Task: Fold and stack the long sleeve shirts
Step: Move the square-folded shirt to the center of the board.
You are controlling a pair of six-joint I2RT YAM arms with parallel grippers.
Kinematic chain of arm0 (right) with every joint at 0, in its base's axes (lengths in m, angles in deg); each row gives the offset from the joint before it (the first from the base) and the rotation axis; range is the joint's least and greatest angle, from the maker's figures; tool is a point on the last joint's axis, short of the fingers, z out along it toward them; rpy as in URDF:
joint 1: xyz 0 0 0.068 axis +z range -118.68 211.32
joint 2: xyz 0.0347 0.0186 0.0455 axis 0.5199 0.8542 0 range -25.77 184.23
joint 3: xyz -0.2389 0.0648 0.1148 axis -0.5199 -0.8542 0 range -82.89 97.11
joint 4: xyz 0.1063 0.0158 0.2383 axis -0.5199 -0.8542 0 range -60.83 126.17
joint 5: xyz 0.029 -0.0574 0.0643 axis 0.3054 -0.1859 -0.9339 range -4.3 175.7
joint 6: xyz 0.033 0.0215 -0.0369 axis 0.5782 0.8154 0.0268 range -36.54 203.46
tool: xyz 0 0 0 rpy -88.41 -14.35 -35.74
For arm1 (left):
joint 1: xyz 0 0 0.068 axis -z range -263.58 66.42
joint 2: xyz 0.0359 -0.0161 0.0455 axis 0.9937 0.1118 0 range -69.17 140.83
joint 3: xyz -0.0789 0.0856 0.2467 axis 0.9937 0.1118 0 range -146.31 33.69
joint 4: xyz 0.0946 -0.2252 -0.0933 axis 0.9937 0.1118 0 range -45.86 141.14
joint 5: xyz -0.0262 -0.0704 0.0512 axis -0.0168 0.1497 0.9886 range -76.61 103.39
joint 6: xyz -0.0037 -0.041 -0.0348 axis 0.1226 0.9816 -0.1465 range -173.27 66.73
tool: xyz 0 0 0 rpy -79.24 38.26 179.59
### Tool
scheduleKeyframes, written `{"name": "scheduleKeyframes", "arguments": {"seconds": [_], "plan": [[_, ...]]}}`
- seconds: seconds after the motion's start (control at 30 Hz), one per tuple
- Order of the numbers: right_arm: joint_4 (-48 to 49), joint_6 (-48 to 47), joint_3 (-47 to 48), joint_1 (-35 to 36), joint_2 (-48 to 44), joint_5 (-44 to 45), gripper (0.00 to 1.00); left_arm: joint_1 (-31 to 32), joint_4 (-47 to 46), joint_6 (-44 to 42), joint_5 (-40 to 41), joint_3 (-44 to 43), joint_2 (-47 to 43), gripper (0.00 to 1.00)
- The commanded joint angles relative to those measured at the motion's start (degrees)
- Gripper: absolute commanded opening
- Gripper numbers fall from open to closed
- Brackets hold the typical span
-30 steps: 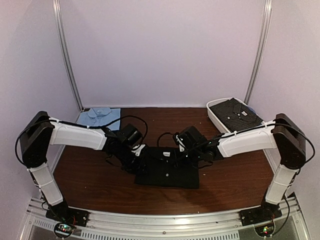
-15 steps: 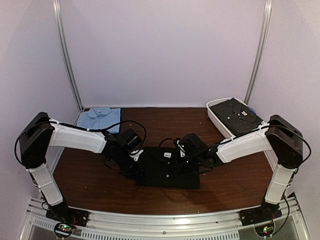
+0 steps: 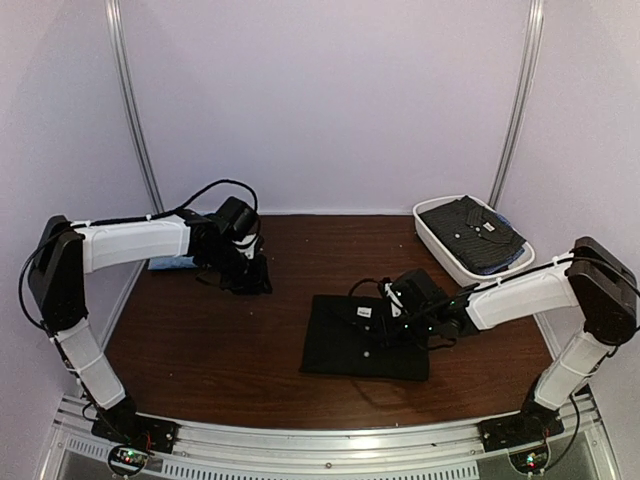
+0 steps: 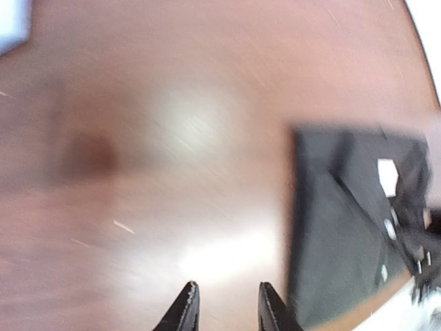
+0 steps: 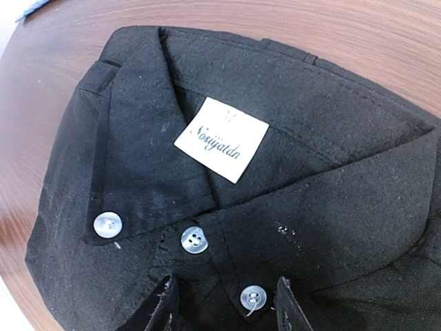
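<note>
A folded black long sleeve shirt [image 3: 360, 345] lies on the brown table, right of centre. Its collar, white label and pale buttons fill the right wrist view [image 5: 227, 172]. My right gripper [image 3: 386, 320] [image 5: 226, 309] is open. Its fingertips rest on the cloth either side of the button strip, just below the collar. My left gripper [image 3: 252, 282] [image 4: 229, 310] is open and empty over bare table at the back left. The black shirt [image 4: 344, 234] lies off to its right. A light blue shirt [image 3: 168, 263] [image 4: 10, 24] shows only as a sliver behind the left arm.
A white oval tub [image 3: 432, 232] at the back right holds dark, pale-dotted shirts [image 3: 472, 228]. Pale walls with metal posts close the table in at the back and sides. The arm bases and a metal rail [image 3: 330, 440] run along the near edge.
The left arm has swung off the black shirt to the back left. The black shirt and my right gripper have shifted to the right together.
</note>
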Motion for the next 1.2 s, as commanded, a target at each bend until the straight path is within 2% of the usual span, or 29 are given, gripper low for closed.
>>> {"name": "scheduleKeyframes", "arguments": {"seconds": [0.0, 0.1, 0.3, 0.4, 0.6, 0.87, 1.17], "plan": [[-4.2, -1.2, -4.7, -1.8, -3.8, 1.4, 0.50, -6.7, 1.0, -1.6, 8.3, -4.7, 2.6, 0.32], [-4.6, -1.3, -6.8, -3.0, -7.0, 1.4, 0.50, -11.4, -0.9, -0.3, 10.6, -5.9, 5.0, 0.32], [-6.6, -1.6, -10.1, -5.8, -14.4, 1.3, 0.50, -21.8, -14.0, 8.5, 2.8, 1.9, 4.9, 0.33], [-8.0, -1.5, -10.2, -6.2, -17.9, 1.3, 0.50, -24.8, -22.7, 13.4, -1.3, 6.7, 4.8, 0.33], [-10.6, -1.4, -7.6, -6.3, -23.7, 1.8, 0.60, -26.4, -30.8, 20.1, 0.6, 8.6, 6.5, 0.35], [-11.9, -0.6, -4.7, -6.3, -31.0, 3.0, 0.72, -27.8, -42.3, 26.1, -2.0, 9.9, 11.9, 0.39], [-12.8, -0.4, -4.0, -6.3, -37.9, 4.7, 0.78, -27.8, -48.6, 27.8, -3.2, 9.4, 17.0, 0.43]]}}
